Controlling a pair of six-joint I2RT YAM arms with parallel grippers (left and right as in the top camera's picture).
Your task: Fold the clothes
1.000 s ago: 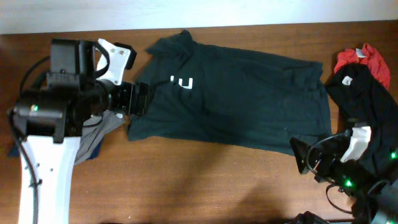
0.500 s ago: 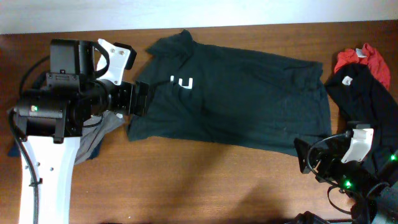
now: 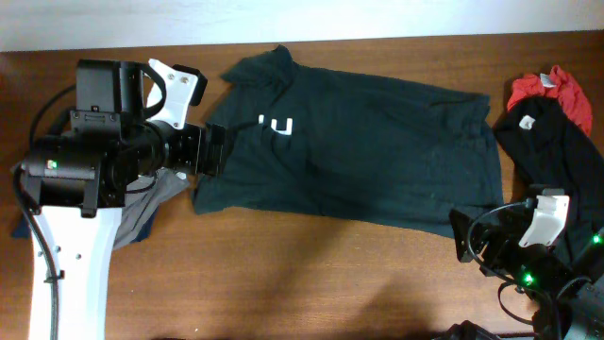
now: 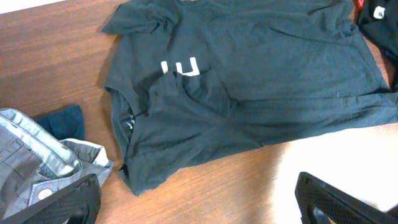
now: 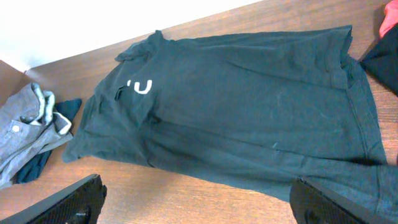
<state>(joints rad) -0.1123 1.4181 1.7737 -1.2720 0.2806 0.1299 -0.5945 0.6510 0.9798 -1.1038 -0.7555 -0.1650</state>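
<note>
Dark green-black T-shirt (image 3: 359, 161) lies spread across the table (image 3: 283, 274), with the left gripper (image 3: 215, 149) over its left edge and the right gripper (image 3: 462, 236) by its near right corner, both wide apart and empty.

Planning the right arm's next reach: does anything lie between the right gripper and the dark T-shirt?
Nothing visible does. The open right gripper faces the T-shirt across a strip of table; the black garment lies off to one side.

Dk T-shirt (image 3: 359, 151): white ltr "U" legible, rest hidden in fold.
</note>
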